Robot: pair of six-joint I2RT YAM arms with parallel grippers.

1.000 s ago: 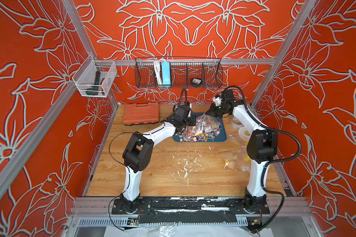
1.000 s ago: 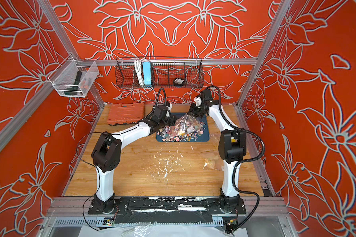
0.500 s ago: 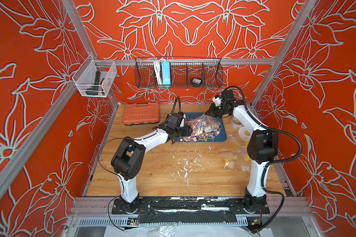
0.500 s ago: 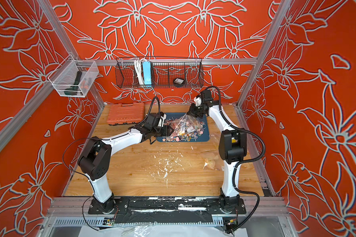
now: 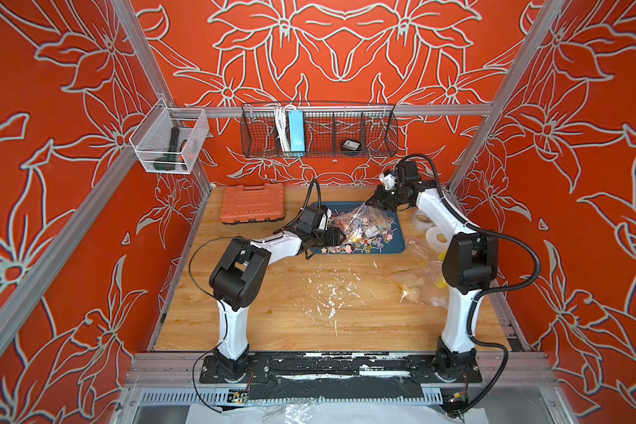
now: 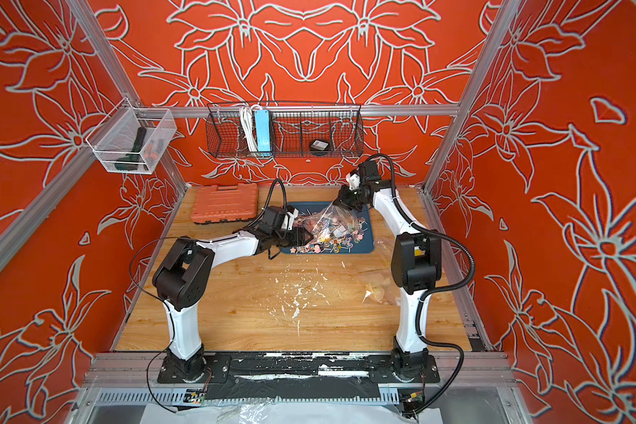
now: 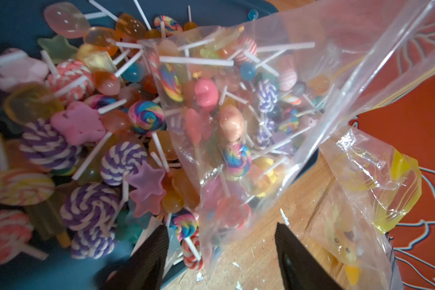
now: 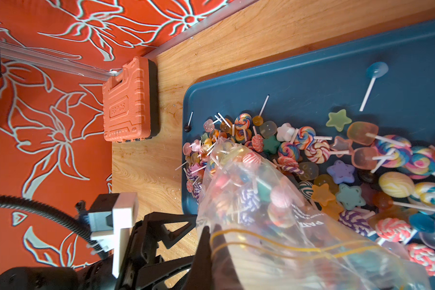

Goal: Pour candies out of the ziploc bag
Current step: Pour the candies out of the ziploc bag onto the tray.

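Though white-printed, ziploc bag [image 8: 274, 213] lettering unreadable.

Far centre on the table [image 5: 309, 293]: tray [image 5: 397, 243], heaped with candies [image 5: 353, 245] toward its near side. Over the heap, ziploc bag [image 5: 362, 216], more candies inside, slanting up to the far right. Left of the tray, tool case [image 5: 252, 203]; right of it, tape rolls [image 5: 425, 223]; nearer on that side, a second bag [image 5: 419, 270]. On the far wall, wire basket [image 5: 318, 130].

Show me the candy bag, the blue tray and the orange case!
ziploc bag [image 7: 274, 120]: left wrist view, its clear side.
blue tray [image 8: 286, 75]: right wrist view, a bare patch.
orange tool case [image 5: 252, 203]: in a top view, middle of lid.
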